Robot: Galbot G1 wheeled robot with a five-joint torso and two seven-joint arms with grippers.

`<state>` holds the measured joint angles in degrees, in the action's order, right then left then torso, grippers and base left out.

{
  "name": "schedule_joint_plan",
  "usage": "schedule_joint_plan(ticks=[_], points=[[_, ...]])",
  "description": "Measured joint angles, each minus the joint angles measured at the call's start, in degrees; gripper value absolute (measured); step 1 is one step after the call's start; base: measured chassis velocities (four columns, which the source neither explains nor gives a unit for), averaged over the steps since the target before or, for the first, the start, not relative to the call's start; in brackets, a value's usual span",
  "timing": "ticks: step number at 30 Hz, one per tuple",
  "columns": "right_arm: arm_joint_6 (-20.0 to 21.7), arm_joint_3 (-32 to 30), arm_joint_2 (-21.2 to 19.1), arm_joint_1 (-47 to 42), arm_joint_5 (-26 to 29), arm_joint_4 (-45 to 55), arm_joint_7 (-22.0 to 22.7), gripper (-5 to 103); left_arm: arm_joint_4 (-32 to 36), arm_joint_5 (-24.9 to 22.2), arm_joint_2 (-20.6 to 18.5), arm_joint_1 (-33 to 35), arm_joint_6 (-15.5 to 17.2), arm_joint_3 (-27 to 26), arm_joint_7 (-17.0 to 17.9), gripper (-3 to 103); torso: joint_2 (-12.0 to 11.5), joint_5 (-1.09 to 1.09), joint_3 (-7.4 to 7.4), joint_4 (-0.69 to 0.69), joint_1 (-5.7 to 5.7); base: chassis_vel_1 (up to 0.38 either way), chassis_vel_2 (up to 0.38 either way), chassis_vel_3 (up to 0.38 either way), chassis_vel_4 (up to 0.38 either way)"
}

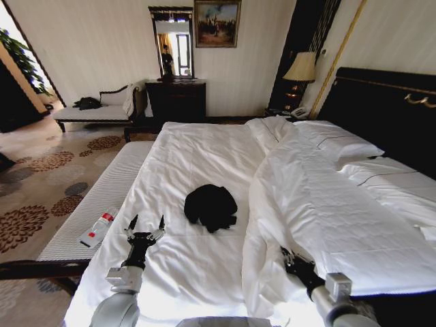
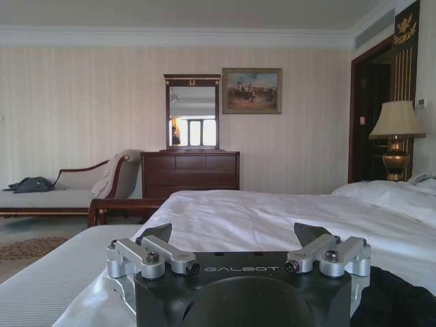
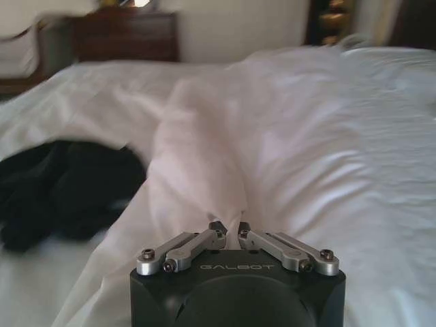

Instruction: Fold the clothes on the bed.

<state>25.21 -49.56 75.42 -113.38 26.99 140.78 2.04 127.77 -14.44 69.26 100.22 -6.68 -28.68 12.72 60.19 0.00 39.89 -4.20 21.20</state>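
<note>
- Centrally, in the head view, the bed (image 1: pixel 197 157) fills most of the frame, its white sheet wrinkled at the centre and its white duvet (image 1: pixel 320 211) heaped toward the right, with pillows (image 1: pixel 340 146) at the upper right against the dark headboard (image 1: pixel 381 102).
- The black top (image 1: pixel 211 206) lies crumpled in a small mound on the sheet near the middle of the frame, just left of the duvet's folded edge.
- The left gripper (image 1: pixel 144 228) sits at the lower left over the sheet, fingers spread wide with nothing between them, apart from the top.
- The right gripper (image 1: pixel 289 257) is at the lower right, fingers pinched together on a fold of the duvet; the right wrist view shows the fingertips (image 3: pixel 219 235) meeting on that white fabric.
- A pale bench (image 1: pixel 95 204) runs along the bed's left side, with a small white-and-red object (image 1: pixel 99 228) lying on it.
- Across the top of the frame stand a dark wooden dresser (image 1: pixel 176 101) with a mirror (image 1: pixel 172 42), a framed painting (image 1: pixel 217 22), a chaise (image 1: pixel 95 109) at the upper left, and a table lamp (image 1: pixel 301 68).
- Patterned carpet (image 1: pixel 41 177) covers the floor on the left.
</note>
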Motion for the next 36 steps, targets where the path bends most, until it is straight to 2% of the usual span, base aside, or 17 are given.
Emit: schedule_joint_plan(ticks=[2, 3, 6, 15, 26, 36], points=[[0.87, -3.34, 1.29, 1.66, 3.47, 0.01, 0.63, 2, -0.12, -0.01, 0.13, -0.09, 0.00, -0.01, 0.03, 100, 0.00, 0.00, 0.00, 0.01, 0.00, 0.000, 0.000, 0.000, 0.000], [0.87, -3.34, 1.29, 1.66, 3.47, 0.01, 0.63, 2, -0.12, -0.01, 0.13, -0.09, 0.00, -0.01, 0.03, 100, 0.00, 0.00, 0.00, 0.01, 0.00, 0.000, 0.000, 0.000, 0.000], [1.36, -9.71, 3.17, 4.45, 7.28, -1.88, 1.70, 2, -0.24, -0.01, 0.15, -0.23, 0.00, 0.08, 0.12, 100, 0.00, 0.01, 0.00, 0.01, 0.00, 0.000, 0.000, 0.000, 0.000], [0.97, -20.65, 5.14, 6.45, 10.30, -6.74, 2.38, 2, 0.02, -0.01, 0.71, 0.21, 0.10, -0.43, 0.41, 100, 0.00, 0.00, 0.00, 0.01, 0.00, 0.000, 0.000, 0.000, 0.000], [-0.65, -30.53, 3.14, 9.27, 11.67, -13.95, 2.16, 2, 0.19, 0.50, 0.70, 0.23, 0.59, -0.45, 0.77, 100, 0.00, 0.00, 0.00, 0.01, 0.00, 0.000, 0.000, 0.000, 0.000], [-2.65, -39.51, 0.82, 12.05, 9.86, -27.77, 2.70, 2, 0.23, 0.56, 0.52, 0.48, 0.76, -0.52, 0.94, 100, 0.00, 0.00, 0.00, 0.00, 0.00, 0.000, 0.000, 0.000, 0.000]])
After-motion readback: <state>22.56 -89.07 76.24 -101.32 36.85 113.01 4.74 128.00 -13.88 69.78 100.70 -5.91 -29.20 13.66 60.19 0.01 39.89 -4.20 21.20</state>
